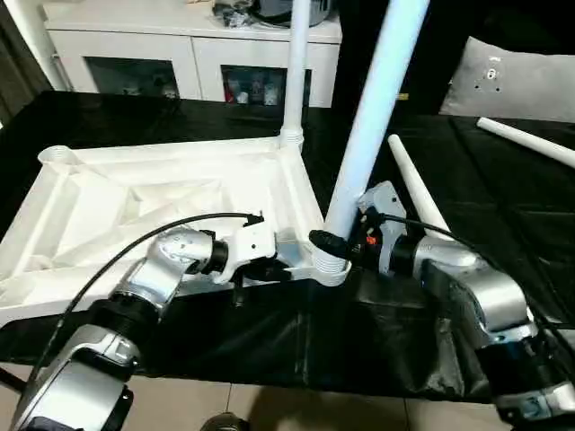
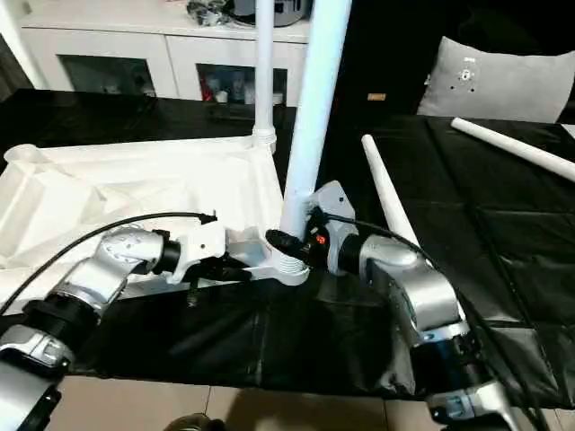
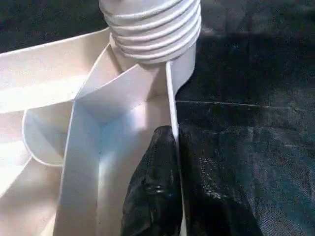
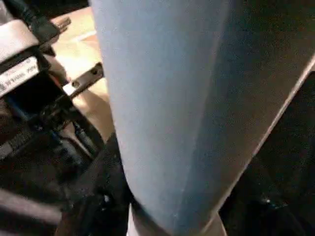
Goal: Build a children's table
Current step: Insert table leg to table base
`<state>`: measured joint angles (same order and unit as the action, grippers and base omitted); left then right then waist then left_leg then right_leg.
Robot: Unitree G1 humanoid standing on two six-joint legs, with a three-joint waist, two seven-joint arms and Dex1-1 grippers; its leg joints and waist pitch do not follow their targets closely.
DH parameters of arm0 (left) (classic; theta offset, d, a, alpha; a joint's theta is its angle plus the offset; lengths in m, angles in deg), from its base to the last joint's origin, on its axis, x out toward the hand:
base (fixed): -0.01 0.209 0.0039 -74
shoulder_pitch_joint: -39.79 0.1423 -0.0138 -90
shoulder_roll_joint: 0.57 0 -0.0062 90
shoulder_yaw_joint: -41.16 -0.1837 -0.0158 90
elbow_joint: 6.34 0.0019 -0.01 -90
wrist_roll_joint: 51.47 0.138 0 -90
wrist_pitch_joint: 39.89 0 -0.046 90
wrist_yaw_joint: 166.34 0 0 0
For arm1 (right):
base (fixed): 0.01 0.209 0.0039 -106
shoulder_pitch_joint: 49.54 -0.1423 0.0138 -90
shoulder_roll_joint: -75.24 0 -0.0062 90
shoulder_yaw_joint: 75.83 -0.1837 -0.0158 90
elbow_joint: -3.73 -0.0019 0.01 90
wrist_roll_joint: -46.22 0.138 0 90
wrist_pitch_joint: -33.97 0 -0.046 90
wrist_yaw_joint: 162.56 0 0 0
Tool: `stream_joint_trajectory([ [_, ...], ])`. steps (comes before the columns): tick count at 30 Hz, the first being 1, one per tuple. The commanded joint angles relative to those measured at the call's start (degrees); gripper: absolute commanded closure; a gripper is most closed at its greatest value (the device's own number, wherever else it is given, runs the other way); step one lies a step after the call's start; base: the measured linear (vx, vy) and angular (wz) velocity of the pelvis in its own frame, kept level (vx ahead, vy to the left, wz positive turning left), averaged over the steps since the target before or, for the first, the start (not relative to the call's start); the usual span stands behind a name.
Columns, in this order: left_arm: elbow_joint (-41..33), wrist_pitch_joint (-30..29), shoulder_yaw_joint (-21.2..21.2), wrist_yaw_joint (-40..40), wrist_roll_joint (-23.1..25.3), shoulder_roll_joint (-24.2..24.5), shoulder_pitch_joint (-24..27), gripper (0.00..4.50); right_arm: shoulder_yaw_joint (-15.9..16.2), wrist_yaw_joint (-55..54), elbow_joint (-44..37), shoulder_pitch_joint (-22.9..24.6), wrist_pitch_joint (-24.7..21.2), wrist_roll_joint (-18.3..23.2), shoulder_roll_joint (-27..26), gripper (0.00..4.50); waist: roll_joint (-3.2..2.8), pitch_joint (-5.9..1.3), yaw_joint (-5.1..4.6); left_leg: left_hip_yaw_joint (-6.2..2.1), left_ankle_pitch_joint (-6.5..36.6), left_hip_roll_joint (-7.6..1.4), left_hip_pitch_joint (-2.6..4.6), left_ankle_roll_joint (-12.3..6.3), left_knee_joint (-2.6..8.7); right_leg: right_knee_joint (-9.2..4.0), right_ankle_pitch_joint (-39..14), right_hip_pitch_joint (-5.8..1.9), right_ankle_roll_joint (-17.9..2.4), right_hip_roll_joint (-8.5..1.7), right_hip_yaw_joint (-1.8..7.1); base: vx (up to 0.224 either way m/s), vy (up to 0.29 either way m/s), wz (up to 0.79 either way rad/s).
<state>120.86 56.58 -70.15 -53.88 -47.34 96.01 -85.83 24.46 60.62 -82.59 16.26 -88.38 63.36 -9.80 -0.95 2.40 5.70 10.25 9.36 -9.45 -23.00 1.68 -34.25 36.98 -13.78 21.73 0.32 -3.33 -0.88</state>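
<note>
Silver forearms converging: left end effector pinching tabletop rim (right gripping leg).

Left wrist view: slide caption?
Left tool shut on the tabletop rim below the leg's threaded end.

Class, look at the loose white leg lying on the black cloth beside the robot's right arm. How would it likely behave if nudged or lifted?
The loose leg is round and lies flat, so it would probably roll, curving because it tapers. It looks like hollow plastic, likely light and stiff. Its smooth surface may slip in a pinch.
</note>
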Motion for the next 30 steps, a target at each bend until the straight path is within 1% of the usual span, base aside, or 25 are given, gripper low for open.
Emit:
stream_joint_trajectory([
  [1,0.74,0.06,-3.38,-3.36,2.13,1.33,0.71,4.50,1.33,1.73,0.64,-0.49,-1.74,-0.37,1.11,2.61,0.69,-3.06,0.01,-1.43,12.83,-3.76,1.91,0.91,4.44,-5.05,-6.37,-1.22,-11.31,-5.12,2.11,0.000,0.000,0.00],
  [3,0.65,0.24,-3.39,-3.86,2.00,1.44,0.71,4.50,1.56,2.12,0.58,-0.49,-1.87,-0.38,1.36,2.61,0.57,-3.12,0.07,-1.39,12.69,-3.80,1.94,0.88,4.39,-5.00,-5.64,-1.19,-11.55,-5.18,2.14,0.000,0.000,0.00],
  [5,0.24,0.46,-3.43,-5.10,1.85,1.76,0.77,4.50,1.84,2.54,0.79,-0.70,-2.24,-0.46,1.61,2.61,0.66,-3.12,0.05,-1.39,12.70,-3.80,1.97,0.94,4.41,-4.93,-4.86,-1.26,-11.81,-5.10,2.09,0.000,0.000,0.00],
  [6,-0.91,0.38,-3.58,-6.43,1.58,2.20,1.14,4.50,1.86,2.58,1.29,-0.92,-2.38,-0.62,1.57,2.61,0.57,-3.12,0.07,-1.40,12.81,-3.85,1.99,0.98,4.43,-4.91,-4.82,-1.24,-11.96,-5.18,2.11,0.000,0.000,0.00],
  [8,-1.70,0.83,-3.64,-7.02,1.40,2.36,1.35,4.50,1.84,2.63,1.73,-1.05,-2.39,-0.67,1.43,2.61,0.61,-3.08,0.03,-1.37,13.17,-3.85,2.04,1.16,4.47,-4.93,-5.16,-1.18,-12.00,-5.11,2.10,0.000,0.000,0.00],
  [9,-1.83,1.04,-3.63,-7.14,1.39,2.36,1.37,4.50,1.85,2.67,1.84,-1.11,-2.46,-0.64,1.40,2.61,0.54,-3.00,0.02,-1.35,14.32,-3.87,2.12,1.47,4.53,-5.02,-6.29,-1.08,-12.17,-5.11,2.11,0.000,0.000,0.00],
  [11,-2.41,0.98,-3.68,-7.68,1.18,2.36,1.45,4.50,1.87,3.13,2.03,-0.97,-2.98,-0.11,1.22,2.61,0.53,-2.94,0.08,-1.40,15.09,-3.93,2.19,1.86,4.61,-5.15,-7.61,-1.07,-11.99,-5.22,2.19,0.000,0.000,0.00],
  [12,-2.84,0.95,-3.77,-8.30,0.96,2.38,1.48,4.50,1.93,3.51,2.37,-0.81,-3.08,0.06,1.09,2.61,0.41,-2.97,0.10,-1.44,15.19,-3.93,2.20,2.00,4.64,-5.10,-7.73,-1.11,-11.94,-5.22,2.18,0.000,0.000,0.00],
  [13,-2.96,0.93,-3.80,-8.42,0.92,2.40,1.50,4.50,1.93,3.59,2.46,-0.76,-3.09,0.09,1.06,2.61,0.49,-2.99,0.06,-1.45,15.22,-3.97,2.18,2.15,4.68,-5.08,-7.47,-1.10,-11.91,-5.19,2.19,0.000,0.000,0.00],
  [17,-3.66,0.99,-3.79,-8.23,1.05,2.16,1.42,4.50,1.79,4.06,3.45,-0.33,-2.91,0.36,0.74,2.61,0.51,-3.02,0.02,-1.42,15.03,-3.95,2.17,2.20,4.68,-4.98,-6.23,-1.08,-12.10,-5.13,2.16,0.000,0.000,0.00],
  [18,-3.59,0.96,-3.61,-7.74,1.11,1.99,1.31,4.50,1.40,4.01,3.70,-0.16,-2.91,0.70,0.50,2.61,0.38,-3.06,0.08,-1.40,14.81,-3.91,2.19,2.14,4.60,-4.97,-5.78,-1.10,-12.21,-5.18,2.18,0.000,0.000,0.00],
  [19,-3.41,1.00,-3.36,-7.15,1.08,1.77,1.18,4.50,0.64,3.88,4.12,0.15,-2.72,1.27,0.11,2.61,0.42,-3.02,0.06,-1.39,14.83,-3.90,2.14,2.06,4.61,-5.03,-5.79,-1.09,-12.33,-5.20,2.20,0.000,0.000,0.00],
  [20,-2.99,0.87,-3.06,-6.27,1.15,1.54,1.04,4.50,-1.17,3.81,4.85,1.14,-1.77,2.63,-0.68,2.61,0.45,-3.01,0.05,-1.38,15.10,-3.89,2.16,2.08,4.62,-5.06,-6.09,-1.10,-12.40,-5.22,2.19,0.000,0.000,0.00],
  [21,-2.74,0.82,-2.96,-6.00,1.22,1.53,1.02,4.50,-2.38,3.62,5.30,1.88,-0.86,3.40,-1.24,2.61,0.34,-2.99,0.17,-1.41,15.95,-3.98,2.23,2.22,4.64,-5.24,-7.22,-1.00,-12.42,-5.35,2.23,0.000,0.000,0.00],
  [23,-2.66,0.64,-2.79,-5.89,1.15,1.48,1.11,4.50,-3.67,3.28,5.98,2.69,-0.03,4.06,-1.82,2.61,0.37,-3.01,0.26,-1.41,15.86,-4.02,2.27,2.26,4.69,-5.21,-6.93,-0.99,-12.36,-5.25,2.21,0.000,0.000,0.00],
  [24,-2.72,0.28,-2.55,-5.78,0.87,1.33,1.29,4.50,-4.83,2.90,6.74,3.76,0.70,4.69,-2.37,2.62,0.27,-3.03,0.34,-1.43,15.90,-4.02,2.24,2.37,4.77,-5.15,-6.57,-1.00,-12.28,-5.22,2.16,0.000,0.000,0.00],
  [25,-2.85,0.08,-2.45,-5.74,0.67,1.22,1.41,4.50,-5.26,2.76,7.05,4.36,1.21,4.93,-2.63,2.62,0.18,-3.09,0.40,-1.44,16.01,-4.02,2.31,2.42,4.78,-5.13,-5.90,-0.99,-12.45,-5.24,2.15,0.000,0.000,0.00],
  [26,-3.04,-0.10,-2.25,-5.62,0.38,1.06,1.55,4.50,-5.65,2.72,7.22,5.15,2.02,5.19,-2.98,2.62,0.24,-3.11,0.44,-1.40,15.93,-4.02,2.29,2.35,4.74,-5.11,-5.48,-1.04,-12.51,-5.25,2.16,0.000,0.000,0.00],
  [27,-3.12,-0.17,-2.17,-5.58,0.27,1.00,1.61,4.50,-5.81,2.74,7.28,5.42,2.32,5.25,-3.13,2.62,0.02,-3.13,0.55,-1.43,15.95,-4.04,2.29,2.35,4.76,-5.10,-4.83,-1.03,-12.61,-5.27,2.14,0.000,0.000,0.00],
  [28,-3.29,-0.44,-1.91,-5.42,-0.10,0.76,1.75,4.50,-6.27,2.74,7.44,6.48,3.55,5.39,-3.66,2.62,0.18,-3.11,0.47,-1.44,15.89,-3.95,2.19,2.30,4.82,-5.04,-4.46,-1.15,-12.69,-5.16,2.07,0.000,0.000,0.00],
  [29,-3.30,-0.46,-1.89,-5.41,-0.12,0.74,1.76,4.50,-6.31,2.75,7.45,6.55,3.64,5.39,-3.70,2.62,0.17,-3.09,0.48,-1.42,16.01,-4.00,2.20,2.24,4.81,-5.09,-4.67,-1.10,-12.72,-5.25,2.09,0.000,0.000,0.00],
  [30,-3.18,-0.55,-1.67,-5.11,-0.27,0.49,1.80,4.50,-7.06,2.62,7.60,7.88,4.87,5.61,-4.56,2.62,-0.15,-3.04,0.55,-1.44,17.00,-4.01,2.27,2.35,4.86,-5.27,-5.98,-0.99,-12.52,-5.29,2.15,0.000,0.000,0.00],
])
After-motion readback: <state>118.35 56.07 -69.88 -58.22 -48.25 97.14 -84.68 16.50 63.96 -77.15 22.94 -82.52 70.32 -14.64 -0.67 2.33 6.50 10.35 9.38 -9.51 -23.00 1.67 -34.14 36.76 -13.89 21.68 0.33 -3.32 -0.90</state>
